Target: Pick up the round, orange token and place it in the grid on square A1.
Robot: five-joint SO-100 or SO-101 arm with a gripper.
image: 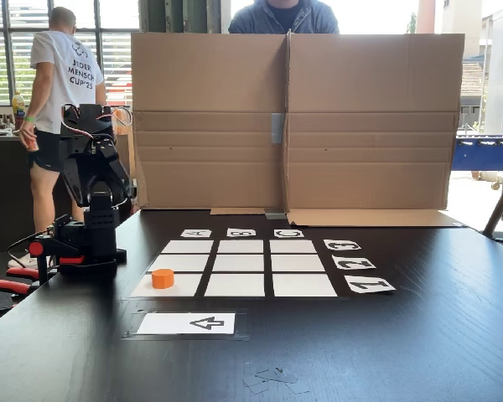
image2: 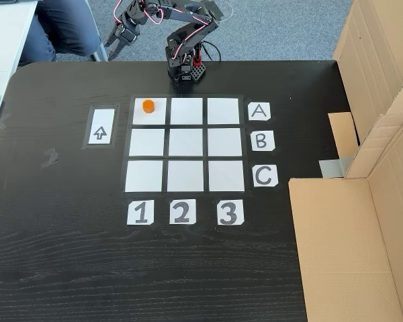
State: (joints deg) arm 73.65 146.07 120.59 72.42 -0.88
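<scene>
Resting upright on square A1 [image2: 148, 111] of the grid [image2: 185, 143]: the token [image2: 148, 105], apparently light, rigid, smooth; best pinched across its curved sides. Hand [image2: 113, 48] retracted off the counter [image2: 67, 255], gripper part open.

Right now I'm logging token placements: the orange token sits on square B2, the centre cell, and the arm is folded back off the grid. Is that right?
Not quite. The token sits on square A1, the corner cell, as the fixed view from above shows. The arm is indeed folded back off the grid.
</scene>
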